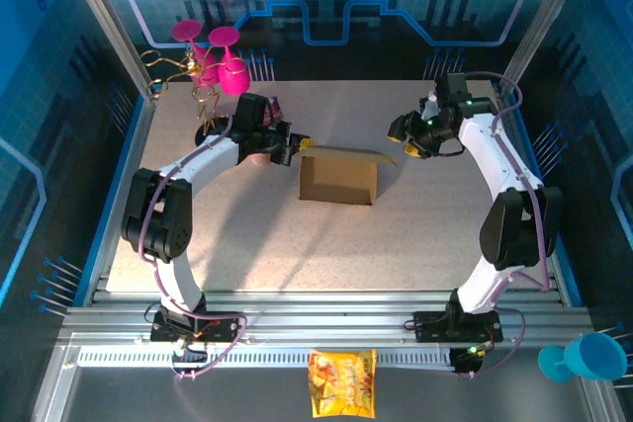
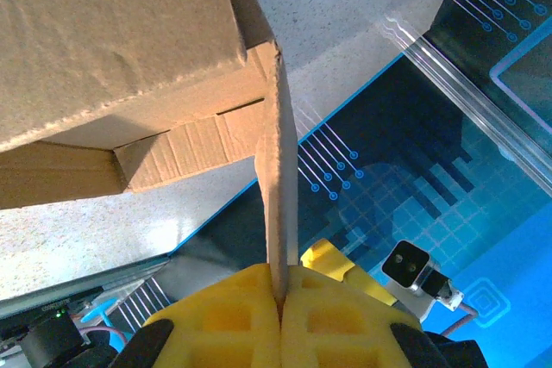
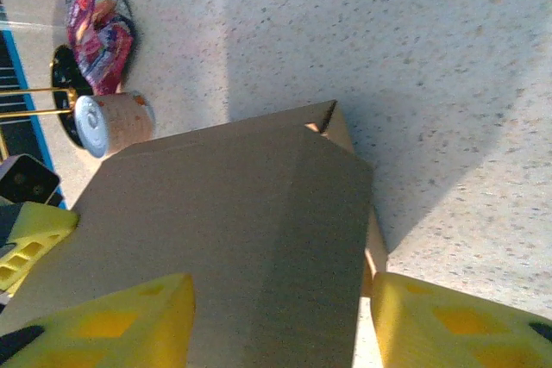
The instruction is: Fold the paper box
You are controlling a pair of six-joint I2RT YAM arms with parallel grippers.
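The brown paper box (image 1: 337, 180) stands in the middle of the table, partly formed, with its lid flap raised along the back. My left gripper (image 1: 295, 146) is at the flap's left end. In the left wrist view its yellow pads (image 2: 250, 316) are shut on the thin cardboard flap edge (image 2: 278, 204). My right gripper (image 1: 406, 146) hangs at the flap's right end. In the right wrist view it is open, with the wide cardboard panel (image 3: 233, 230) beyond its yellow fingers, running far past the left one.
Pink cups on a gold wire stand (image 1: 211, 58) sit at the back left, with a purple snack bag (image 3: 97, 32) and a small can (image 3: 112, 123) beside them. A yellow snack bag (image 1: 342, 382) and a teal cup (image 1: 586, 357) lie in front of the arm bases.
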